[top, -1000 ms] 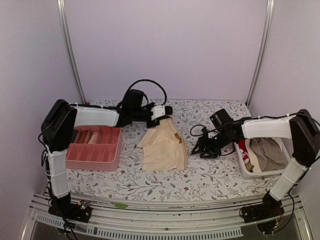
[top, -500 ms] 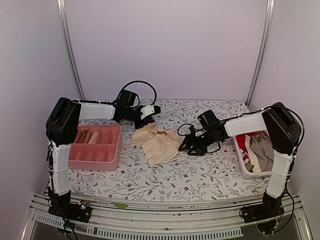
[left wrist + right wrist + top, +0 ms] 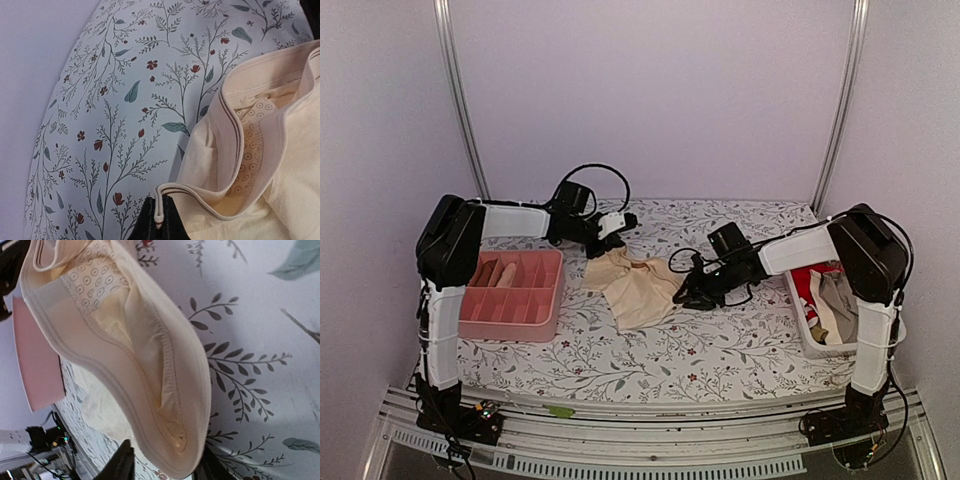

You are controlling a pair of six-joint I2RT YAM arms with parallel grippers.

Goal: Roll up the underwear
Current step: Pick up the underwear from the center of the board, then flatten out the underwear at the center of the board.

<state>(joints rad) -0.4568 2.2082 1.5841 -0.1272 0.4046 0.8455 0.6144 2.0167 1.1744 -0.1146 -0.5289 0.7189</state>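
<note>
One cream underwear (image 3: 638, 283) lies crumpled on the floral cloth at mid-table, waistband open toward the back. My left gripper (image 3: 608, 240) is shut on the left end of its striped waistband; in the left wrist view the band (image 3: 235, 135) is pinched between the black fingertips (image 3: 160, 227). My right gripper (image 3: 681, 293) is at the garment's right edge. In the right wrist view its fingers (image 3: 122, 462) stand apart on either side of the folded waistband end (image 3: 165, 415), open. More garments lie in the white basket (image 3: 812, 338) at the right.
A pink divided tray (image 3: 548, 300) stands at the left, holding a rolled beige piece (image 3: 504, 274). The basket holds red and beige clothes (image 3: 840, 300). The back wall and two metal posts lie close behind the arms.
The left gripper has lowered the underwear from hanging spread out to lying crumpled on the table and pulled it left. The right gripper has moved left up to its right edge.
</note>
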